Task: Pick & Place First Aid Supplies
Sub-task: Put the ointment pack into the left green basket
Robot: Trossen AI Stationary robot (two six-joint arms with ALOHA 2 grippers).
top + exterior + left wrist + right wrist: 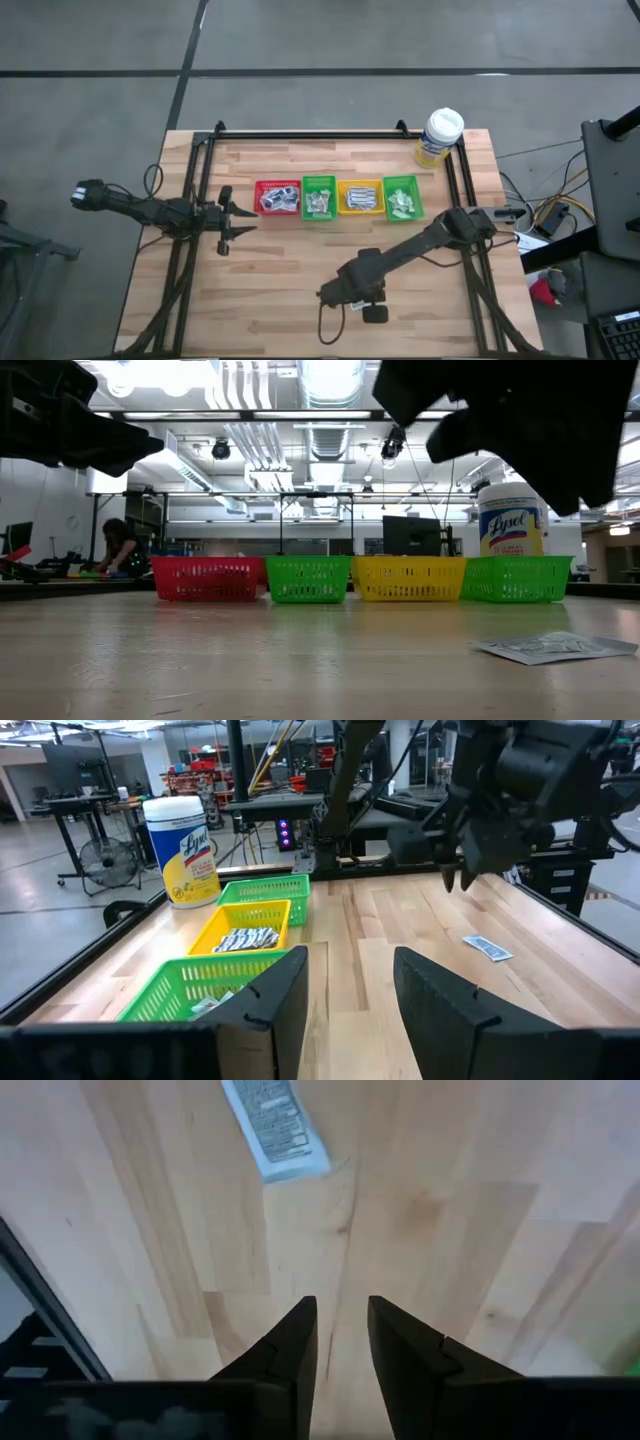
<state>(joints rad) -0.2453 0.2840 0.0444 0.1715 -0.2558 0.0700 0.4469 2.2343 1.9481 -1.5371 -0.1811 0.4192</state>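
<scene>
**One packet on the desk, four full bins behind**

Near the front edge of the wooden desk [300, 290], one small white packet [274, 1125] lies flat on the bare wood. It has grey print on it. The low view shows it [552, 647] lying alone, well apart from the bins.

Just above it hangs the right gripper [342, 1342]. Its two dark fingers [290, 1345] point down at the wood with a small gap between them. They hold nothing, and they do not touch the packet. The packet sits a little way past the fingertips.

Farther back on the other side, the left gripper [348, 1005] waits over the desk beside the red bin [277, 197]. Its fingers are open and empty.

Across the middle of the desk stand four small bins in a row, touching side by side: red, green [319, 197], yellow [360, 196] and green [403, 197] again. Each one has white packets inside.

Behind the last green bin, at the far corner, stands a white-capped bottle [439, 136] with a yellow label.

Far off in the room, a person [117, 546] sits at a table.
</scene>
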